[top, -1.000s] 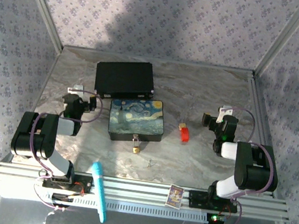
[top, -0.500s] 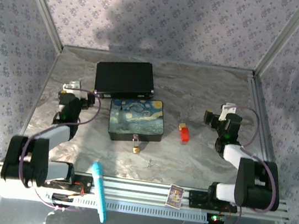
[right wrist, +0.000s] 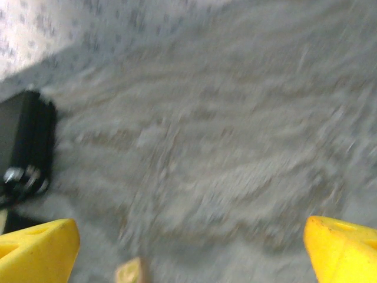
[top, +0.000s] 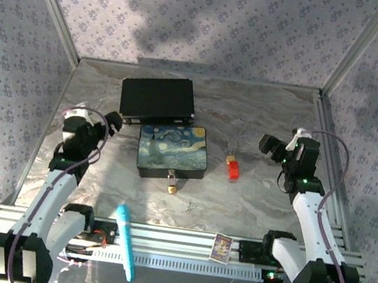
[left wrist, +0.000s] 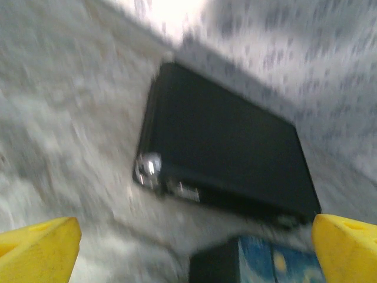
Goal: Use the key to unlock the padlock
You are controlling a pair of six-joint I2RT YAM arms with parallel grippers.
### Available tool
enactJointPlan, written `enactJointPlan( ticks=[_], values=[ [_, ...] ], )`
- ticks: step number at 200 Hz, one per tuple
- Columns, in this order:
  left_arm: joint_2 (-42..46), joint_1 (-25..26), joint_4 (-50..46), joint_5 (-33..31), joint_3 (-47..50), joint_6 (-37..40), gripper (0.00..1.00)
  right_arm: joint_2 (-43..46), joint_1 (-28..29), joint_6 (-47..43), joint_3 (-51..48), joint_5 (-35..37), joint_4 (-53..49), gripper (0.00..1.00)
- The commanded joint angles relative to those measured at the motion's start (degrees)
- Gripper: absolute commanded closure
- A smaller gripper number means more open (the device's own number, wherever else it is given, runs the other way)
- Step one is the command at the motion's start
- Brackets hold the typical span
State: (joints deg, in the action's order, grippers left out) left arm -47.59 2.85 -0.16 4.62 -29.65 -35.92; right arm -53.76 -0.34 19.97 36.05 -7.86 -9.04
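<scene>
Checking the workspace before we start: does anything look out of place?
A teal pen-like stick lies slanted across the front rail, away from the padlock and key. A small card sits on that rail too.

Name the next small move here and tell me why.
Probably lower the right gripper toward the key. Its jaws are open and empty, the key lies loose on the table, and the padlock sits untouched at the front of the painted box.
</scene>
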Motion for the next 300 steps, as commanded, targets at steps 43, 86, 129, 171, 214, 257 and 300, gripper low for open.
enactJointPlan(
  ticks=[43, 86, 129, 171, 214, 257, 300],
  values=[
    [-2.0, 12.8, -26.5, 13.6, -13.5, -5.3, 0.0, 5.9, 21.5, 15.6, -2.7, 2.9, -14.6, 0.01],
    [0.3, 25.2, -25.3, 11.6, -12.0, -11.5, 0.02, 4.3, 40.6, 24.2, -3.5, 14.3, -16.4, 0.03],
    [0.2, 37.5, -22.7, 6.2, -8.2, -15.1, 0.09, -3.3, 53.8, 31.1, -4.3, 19.5, -13.8, 0.11],
    [-0.1, 43.6, -20.0, 0.8, -5.3, -19.6, 0.08, -14.2, 66.2, 37.4, 0.7, 25.9, -13.1, 0.22],
    [-1.2, 45.9, -18.8, -4.5, -2.8, -23.4, 0.08, -24.9, 74.7, 41.8, 6.0, 30.3, -12.8, 0.38],
    [-1.5, 46.3, -17.8, -5.9, -1.7, -24.2, 0.08, -30.5, 76.3, 43.8, 7.9, 28.6, -10.3, 0.51],
    [-1.6, 46.5, -17.6, -7.3, -1.0, -26.2, 0.08, -33.9, 77.4, 44.8, 9.7, 28.9, -14.6, 0.57]
  ],
)
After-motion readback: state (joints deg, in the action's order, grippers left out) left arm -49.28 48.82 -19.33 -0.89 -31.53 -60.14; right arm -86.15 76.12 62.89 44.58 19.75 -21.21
